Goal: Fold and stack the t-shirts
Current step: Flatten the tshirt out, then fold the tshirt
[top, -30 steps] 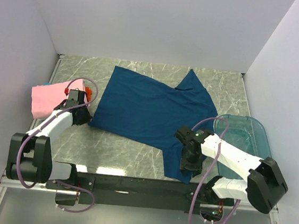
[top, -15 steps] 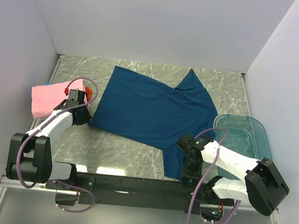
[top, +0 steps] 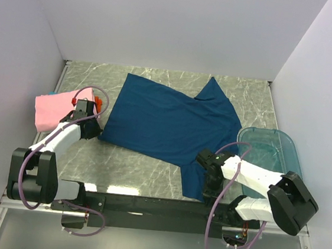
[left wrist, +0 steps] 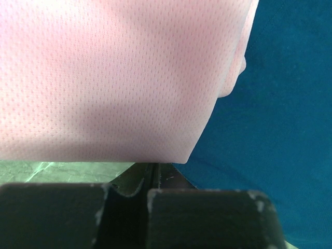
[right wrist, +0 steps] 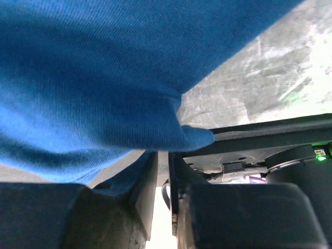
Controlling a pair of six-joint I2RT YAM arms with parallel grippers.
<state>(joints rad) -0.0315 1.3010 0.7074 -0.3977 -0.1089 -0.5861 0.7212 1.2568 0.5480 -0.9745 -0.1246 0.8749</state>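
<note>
At the near edge, a black rail (top: 145, 204) carries both arm bases. The right gripper (right wrist: 162, 155) sits low at the near hem of the navy t-shirt (top: 166, 121). Its fingers stand only a slit apart with the cloth's corner draped over their tips, and I cannot tell whether the hem is actually pinched. The left gripper (left wrist: 154, 168) is closed tight, its tips at the near-left corner of the navy t-shirt. I cannot tell whether any cloth is caught between them.

The table (top: 126, 168) is grey-green marbled stone with pale veins. The navy t-shirt lies spread flat across its middle, one sleeve pointing to the far right. The pink one rests folded at the left edge, well apart from the teal tub (top: 270, 150) on the right.

Plain white walls (top: 165, 23) close in the back and both sides.

An orange scrap (top: 98, 102) shows just beside the pink shirt, mostly hidden by the left arm. The tub's near end is covered by the right arm
</note>
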